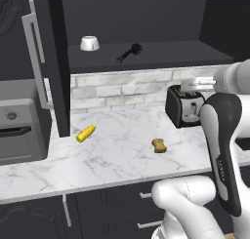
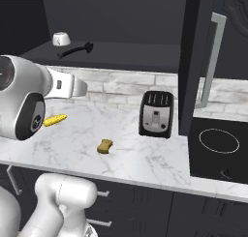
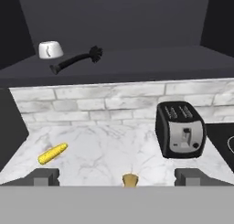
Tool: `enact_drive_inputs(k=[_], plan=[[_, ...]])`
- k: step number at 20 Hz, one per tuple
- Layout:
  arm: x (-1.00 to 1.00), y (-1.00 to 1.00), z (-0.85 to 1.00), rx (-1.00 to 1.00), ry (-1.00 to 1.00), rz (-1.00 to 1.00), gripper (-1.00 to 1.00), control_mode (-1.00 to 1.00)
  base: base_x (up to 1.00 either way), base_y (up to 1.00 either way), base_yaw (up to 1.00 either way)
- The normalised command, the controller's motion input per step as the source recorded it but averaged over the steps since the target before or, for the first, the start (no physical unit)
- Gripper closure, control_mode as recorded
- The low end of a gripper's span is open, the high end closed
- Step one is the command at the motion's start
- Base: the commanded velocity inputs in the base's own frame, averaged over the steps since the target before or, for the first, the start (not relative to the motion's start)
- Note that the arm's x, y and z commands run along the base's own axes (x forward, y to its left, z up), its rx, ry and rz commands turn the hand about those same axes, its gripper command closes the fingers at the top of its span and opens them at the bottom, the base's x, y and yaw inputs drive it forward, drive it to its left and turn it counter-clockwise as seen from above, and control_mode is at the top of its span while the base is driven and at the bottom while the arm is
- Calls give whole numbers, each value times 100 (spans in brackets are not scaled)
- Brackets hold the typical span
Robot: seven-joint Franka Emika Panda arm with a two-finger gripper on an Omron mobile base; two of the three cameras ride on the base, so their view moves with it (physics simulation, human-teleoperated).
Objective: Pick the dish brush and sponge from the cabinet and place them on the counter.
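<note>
White marble counter (image 1: 117,155) under an open dark cabinet (image 1: 161,55), brick backsplash behind. The sponge (image 1: 159,145) sits on the counter between a corn cob (image 1: 86,133) and toaster (image 1: 183,106); the dish brush (image 1: 129,52) lies on the cabinet shelf beside a white bowl (image 1: 90,43). The fingers (image 3: 117,176) are spread wide, holding nothing.

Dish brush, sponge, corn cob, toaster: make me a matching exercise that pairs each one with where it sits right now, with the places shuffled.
Things:
1. dish brush
2. sponge
3. corn cob
4. toaster

Places:
A. on the counter, against the brick backsplash, near the arm
B. on the open cabinet shelf, beside a small white bowl
C. on the counter, near the hanging cabinet door
D. on the counter, out in the open towards its front edge

Pairs: 1-B, 2-D, 3-C, 4-A
</note>
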Motion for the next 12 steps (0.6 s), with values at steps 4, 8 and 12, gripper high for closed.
enact_drive_inputs(k=[4, 8, 12], plan=[[0, 14, 47, 0, -1, -5, -100, -100, 0, 0, 0], [1, 0, 48, 8, 0, -1, -100, -100, 0, 0, 0], [3, 0, 50, 16, 0, 1, -100, -100, 0, 0, 0]])
